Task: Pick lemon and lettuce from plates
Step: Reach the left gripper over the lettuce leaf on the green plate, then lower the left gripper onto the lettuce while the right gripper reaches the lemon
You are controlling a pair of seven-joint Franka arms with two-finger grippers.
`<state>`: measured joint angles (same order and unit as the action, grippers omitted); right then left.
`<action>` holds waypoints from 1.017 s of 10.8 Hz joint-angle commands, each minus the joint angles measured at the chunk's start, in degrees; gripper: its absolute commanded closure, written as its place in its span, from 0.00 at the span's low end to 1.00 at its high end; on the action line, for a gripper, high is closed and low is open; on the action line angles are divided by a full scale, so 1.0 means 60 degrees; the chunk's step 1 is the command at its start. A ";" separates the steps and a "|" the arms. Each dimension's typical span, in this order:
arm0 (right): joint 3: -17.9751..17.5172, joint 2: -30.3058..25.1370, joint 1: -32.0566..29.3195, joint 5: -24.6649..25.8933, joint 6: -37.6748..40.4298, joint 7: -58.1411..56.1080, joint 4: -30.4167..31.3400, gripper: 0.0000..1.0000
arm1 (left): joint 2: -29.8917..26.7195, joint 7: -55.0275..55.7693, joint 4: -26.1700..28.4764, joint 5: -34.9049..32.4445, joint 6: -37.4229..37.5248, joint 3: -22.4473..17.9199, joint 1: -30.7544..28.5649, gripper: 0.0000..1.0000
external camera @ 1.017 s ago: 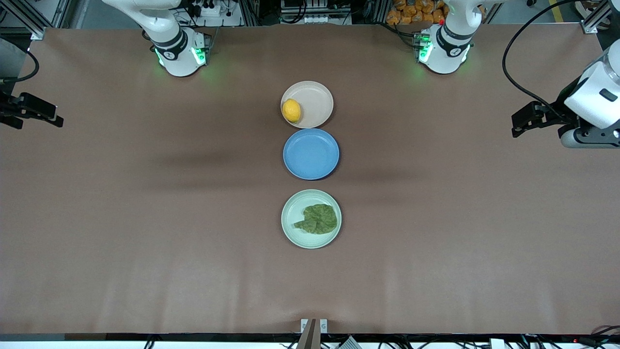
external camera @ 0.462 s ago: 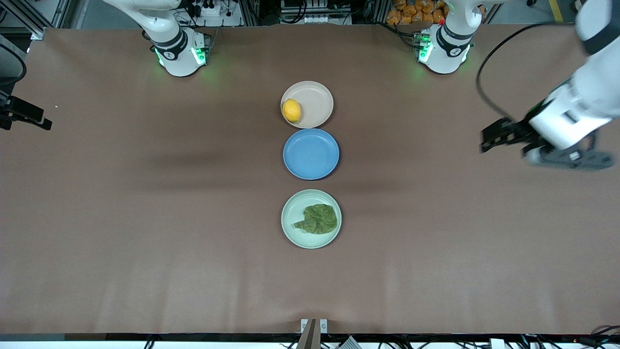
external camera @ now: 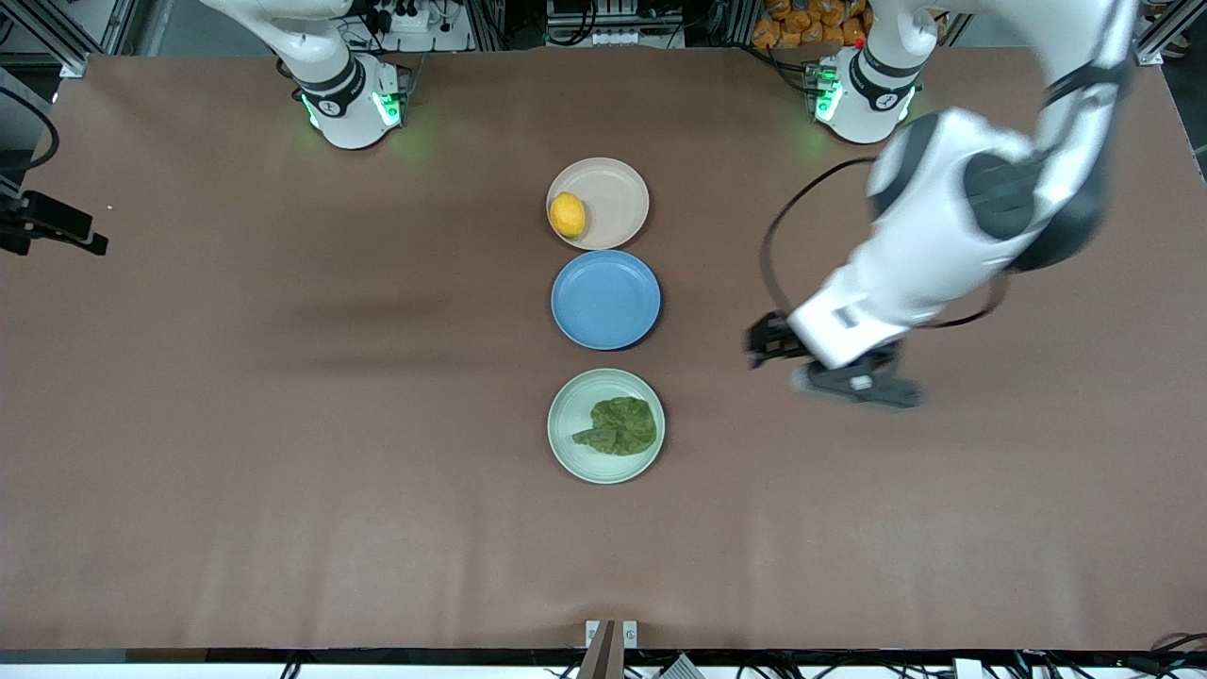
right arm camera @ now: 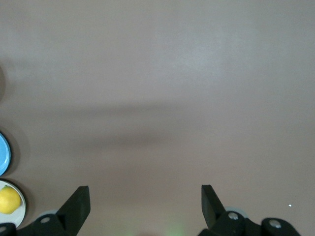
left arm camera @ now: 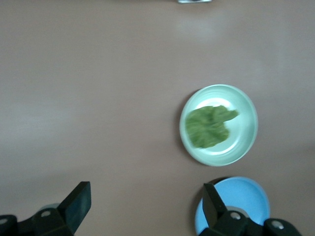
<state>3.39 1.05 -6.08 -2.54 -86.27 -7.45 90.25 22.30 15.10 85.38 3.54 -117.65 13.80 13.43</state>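
The lemon (external camera: 567, 214) lies on the beige plate (external camera: 618, 193), at the edge toward the right arm's end. The lettuce (external camera: 618, 426) lies flat on the mint green plate (external camera: 561, 415), nearest the front camera. My left gripper (external camera: 766, 341) is open and empty, up over bare table beside the mint plate, toward the left arm's end. Its wrist view shows the gripper (left arm camera: 145, 204), the lettuce (left arm camera: 209, 126) and the mint plate (left arm camera: 246, 142). My right gripper (external camera: 57, 226) is open and empty, waiting at the right arm's end of the table. Its wrist view shows the gripper (right arm camera: 145, 204) and the lemon (right arm camera: 9, 200).
An empty blue plate (external camera: 605, 299) sits between the beige and mint plates, all three in a line down the table's middle. It also shows in the left wrist view (left arm camera: 246, 196). Brown table surface stretches wide toward both arms' ends.
My left arm has swung in from its end of the table toward the plates, its gripper now beside the mint plate. The right gripper has barely moved. Lemon and lettuce have not moved.
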 commanded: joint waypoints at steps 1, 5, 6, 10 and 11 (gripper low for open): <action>-0.0081 0.0221 0.0250 0.0028 0.0037 0.0027 0.0221 0.00 | 0.1638 0.1144 -0.0197 -0.0179 -0.2297 -0.0117 0.1375 0.00; -0.0095 0.0192 0.1333 -0.0103 0.0068 0.0085 0.1128 0.00 | 0.3647 0.1234 -0.0197 -0.1657 -0.5491 -0.0176 0.2068 0.00; -0.0110 0.0221 0.1596 -0.0191 -0.0166 0.0100 0.1435 0.00 | 0.4057 0.1248 -0.0212 -0.1819 -0.6166 -0.0176 0.2097 0.01; -0.0110 0.0644 0.2987 -0.0732 -0.0929 0.1488 0.2068 0.00 | 0.4471 0.1512 -0.0212 -0.1806 -0.6979 -0.1023 0.3178 0.04; -0.0110 0.0893 0.3208 -0.1183 -0.1002 0.1680 0.2083 0.00 | 0.4544 0.1512 -0.0241 -0.1806 -0.6993 -0.1243 0.3384 0.07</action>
<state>2.46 4.25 10.23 -5.58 -91.29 -1.02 102.23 48.90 21.61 85.46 -5.70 -159.39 10.16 29.71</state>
